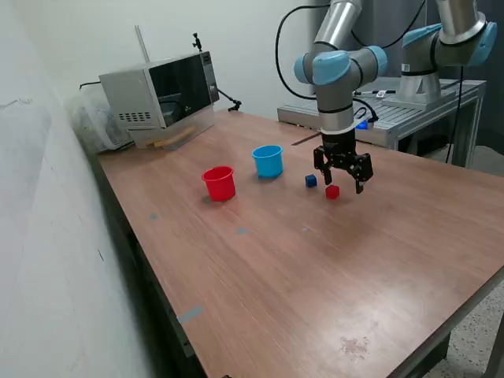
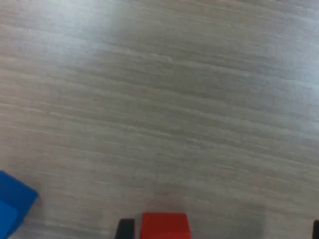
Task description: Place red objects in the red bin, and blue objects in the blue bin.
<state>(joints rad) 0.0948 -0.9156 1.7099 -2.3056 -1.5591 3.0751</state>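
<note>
A small red cube (image 1: 332, 191) lies on the wooden table, with a dark blue cube (image 1: 311, 180) just to its left in the exterior view. My gripper (image 1: 341, 179) hangs open right over the red cube, fingers pointing down. In the wrist view the red cube (image 2: 164, 226) sits close beside one black fingertip (image 2: 125, 229), inside the wide gap of the gripper (image 2: 221, 231), and the blue cube (image 2: 12, 206) lies off to the side. The red bin (image 1: 219, 183) and the blue bin (image 1: 268, 161) stand upright further toward the exterior view's left.
A microwave (image 1: 161, 94) sits at the table's back left corner beside a white wall. A second arm (image 1: 441, 39) stands on a metal bench (image 1: 394, 118) behind the table. The table's front edge (image 1: 441, 331) drops to the floor.
</note>
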